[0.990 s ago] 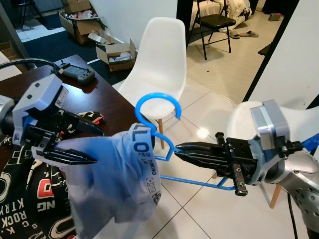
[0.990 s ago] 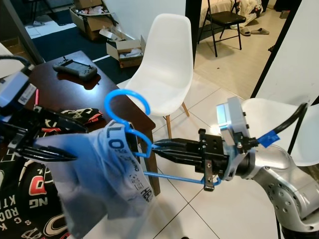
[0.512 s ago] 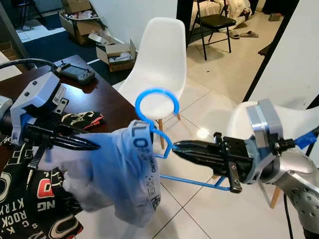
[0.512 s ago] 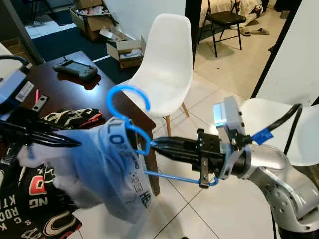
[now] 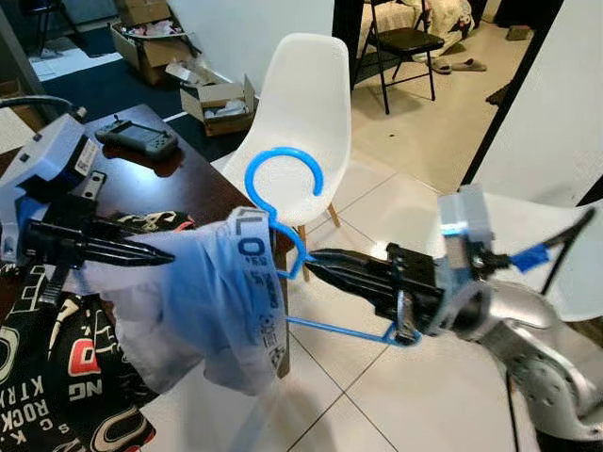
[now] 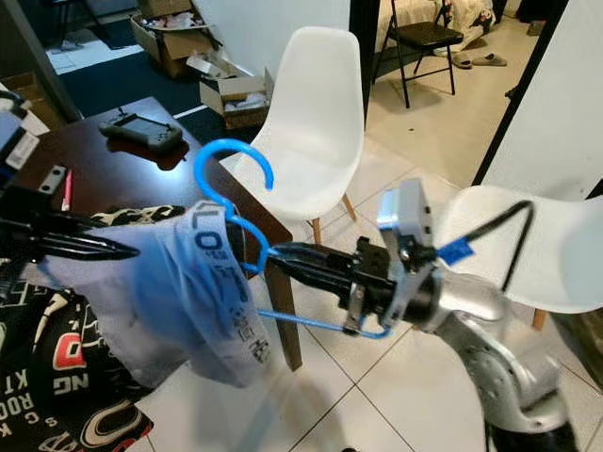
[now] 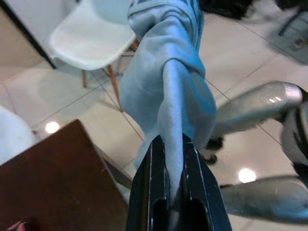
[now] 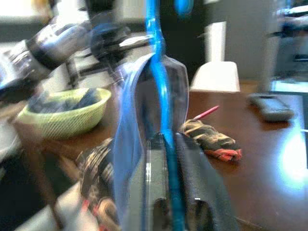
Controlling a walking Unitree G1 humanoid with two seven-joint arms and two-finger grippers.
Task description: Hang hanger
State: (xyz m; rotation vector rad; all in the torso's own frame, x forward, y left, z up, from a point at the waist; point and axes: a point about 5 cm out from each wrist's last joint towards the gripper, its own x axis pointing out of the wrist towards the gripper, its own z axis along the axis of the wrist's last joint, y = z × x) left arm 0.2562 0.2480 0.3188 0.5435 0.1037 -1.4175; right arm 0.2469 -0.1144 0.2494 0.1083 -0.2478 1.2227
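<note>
The right gripper has its jaws pressed onto the blue hanger, pinching it near the neck, just under the round hook. The hook stands up past the jaw tips, and the hanger's thin bottom bar runs back under the jaws toward the wrist. In the right wrist view the blue plastic runs straight out between the two black fingers.

A pale blue shirt hangs over the far end of the hanger, away from the right jaws. The left gripper has its jaws pinching a fold of this shirt. In the left wrist view the cloth sits squeezed between the fingers and bunches up beyond the tips.

The hanger and shirt are held in the air between the two sets of jaws, beside the edge of the dark tabletop. Under the left jaws lies a black cloth with letters on it. Beyond the hanger stands a white chair. A small dark gadget, maybe a game controller, lies on the tabletop farther off.
</note>
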